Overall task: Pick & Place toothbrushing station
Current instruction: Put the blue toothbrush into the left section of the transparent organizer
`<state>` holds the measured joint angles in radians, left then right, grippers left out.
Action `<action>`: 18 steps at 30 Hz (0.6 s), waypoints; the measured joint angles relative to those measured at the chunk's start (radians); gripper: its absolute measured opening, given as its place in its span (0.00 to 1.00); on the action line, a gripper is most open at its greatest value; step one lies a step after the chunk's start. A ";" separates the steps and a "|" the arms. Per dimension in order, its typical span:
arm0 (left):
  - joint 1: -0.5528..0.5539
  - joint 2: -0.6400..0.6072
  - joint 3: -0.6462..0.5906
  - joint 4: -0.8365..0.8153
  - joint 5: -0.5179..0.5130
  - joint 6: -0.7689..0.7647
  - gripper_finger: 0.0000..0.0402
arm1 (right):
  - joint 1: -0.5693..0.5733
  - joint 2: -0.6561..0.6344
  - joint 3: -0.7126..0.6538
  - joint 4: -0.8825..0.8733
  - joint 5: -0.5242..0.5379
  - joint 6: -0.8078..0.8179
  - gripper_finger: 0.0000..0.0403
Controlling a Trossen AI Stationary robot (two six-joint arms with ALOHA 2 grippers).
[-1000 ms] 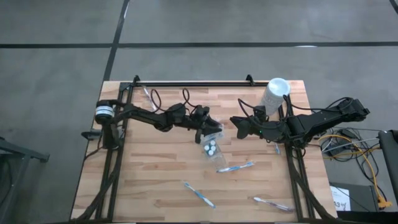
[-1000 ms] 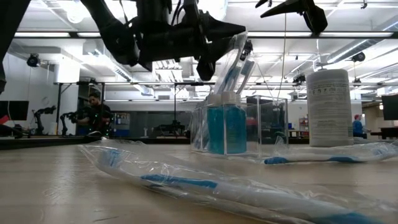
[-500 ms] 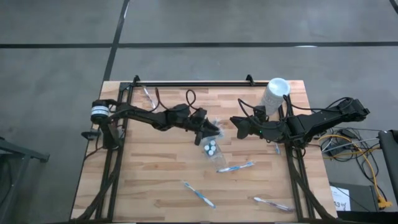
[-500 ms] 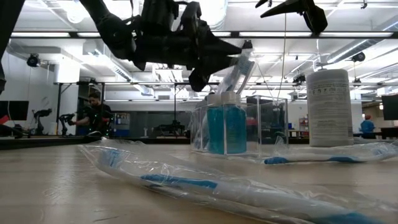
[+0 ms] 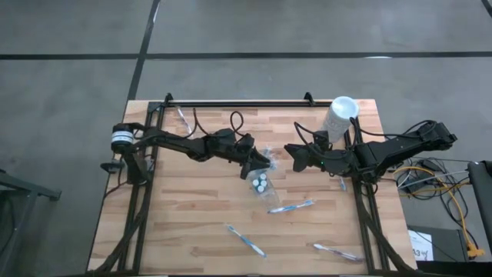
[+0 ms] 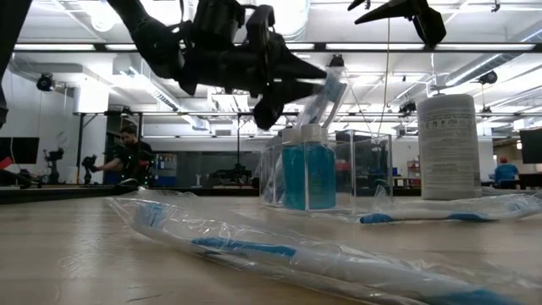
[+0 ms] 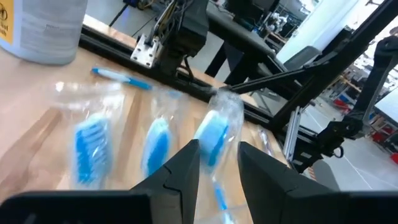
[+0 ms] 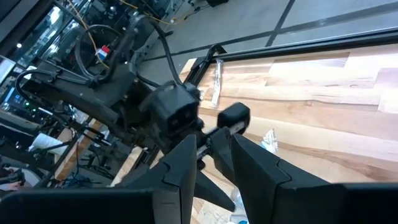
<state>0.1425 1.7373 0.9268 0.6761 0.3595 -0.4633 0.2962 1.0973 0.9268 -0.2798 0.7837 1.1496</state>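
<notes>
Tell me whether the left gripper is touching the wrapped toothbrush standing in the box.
Touching. In the left wrist view, the left gripper has its fingers partly open around the wrapped toothbrush, which passes between them.

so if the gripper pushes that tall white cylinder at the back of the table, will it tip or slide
The tall white cylinder stands upright and is taller than wide, so a high push would probably tip it; a low push might slide it on the wooden table. Once down, its round shape would likely roll.

Clear box (image 5: 261,181) w/ blue bottles (image 6: 308,175) upright mid-table, toothbrushes (image 5: 291,206) scattered
</notes>
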 joint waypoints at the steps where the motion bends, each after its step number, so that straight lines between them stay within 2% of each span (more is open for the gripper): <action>1: 0.000 -0.011 0.000 -0.002 0.000 0.002 0.28 | 0.000 0.000 0.000 0.000 0.000 0.002 0.24; 5: 0.000 -0.069 0.001 -0.037 0.001 0.032 0.36 | 0.000 0.000 0.000 0.000 0.000 0.002 0.24; 11: 0.006 -0.166 0.001 -0.218 -0.010 0.051 0.55 | 0.000 0.000 0.000 0.000 0.000 0.002 0.24; 15: 0.006 -0.239 0.001 -0.384 -0.016 0.046 0.58 | 0.000 0.000 0.000 0.000 0.000 0.002 0.24; 18: -0.017 -0.297 0.001 -0.506 -0.013 0.142 0.59 | 0.000 0.000 0.000 0.000 0.000 0.001 0.24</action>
<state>0.1256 1.4403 0.9279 0.1700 0.3466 -0.3213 0.2958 1.0974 0.9268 -0.2798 0.7837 1.1506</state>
